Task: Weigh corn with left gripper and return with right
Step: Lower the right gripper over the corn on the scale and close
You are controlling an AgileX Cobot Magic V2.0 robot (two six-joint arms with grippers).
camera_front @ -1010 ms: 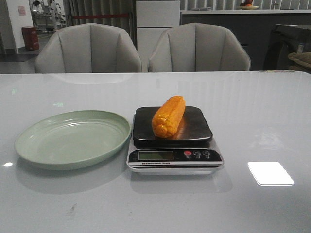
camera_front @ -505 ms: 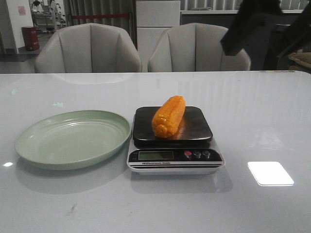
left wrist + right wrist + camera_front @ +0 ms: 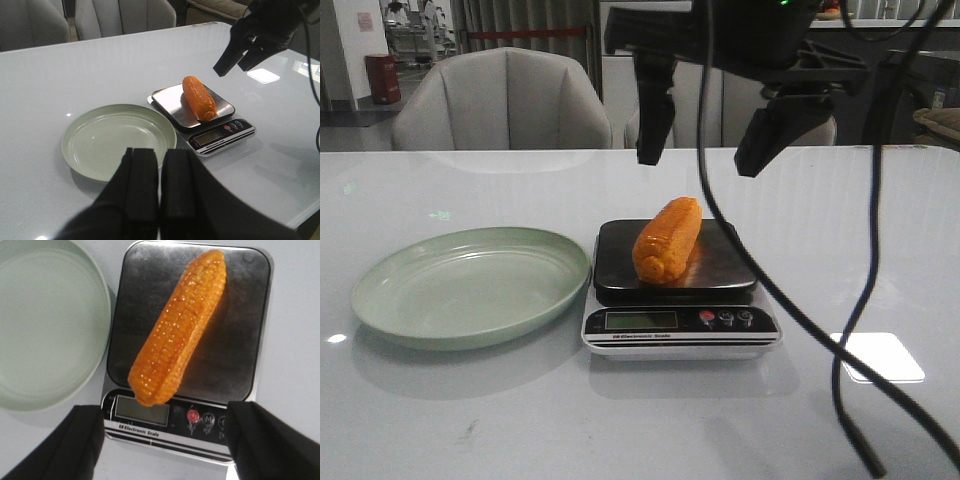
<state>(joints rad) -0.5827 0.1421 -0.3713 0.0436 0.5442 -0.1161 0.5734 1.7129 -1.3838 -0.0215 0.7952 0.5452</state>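
Lying on steel platform of kitchen scale (image 3: 680, 312): corn (image 3: 667, 239), long axis running diagonally, blunt end toward display, tip toward far edge. Hanging directly above cob: right gripper (image 3: 703, 150), jaws spread wide, empty, fingers straddling cob's sides, well clear of kernels. Parked high on the near side of green plate (image 3: 470, 285): left gripper (image 3: 159, 187), fingers pressed together, holding nothing. Judging right arm nearer; straight descent needed.

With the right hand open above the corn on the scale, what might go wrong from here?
The corn lies diagonally on the scale, so the open right hand may close askew and roll it off. A hard descent could shove the scale toward the plate. The dangling cable might snag the scale.
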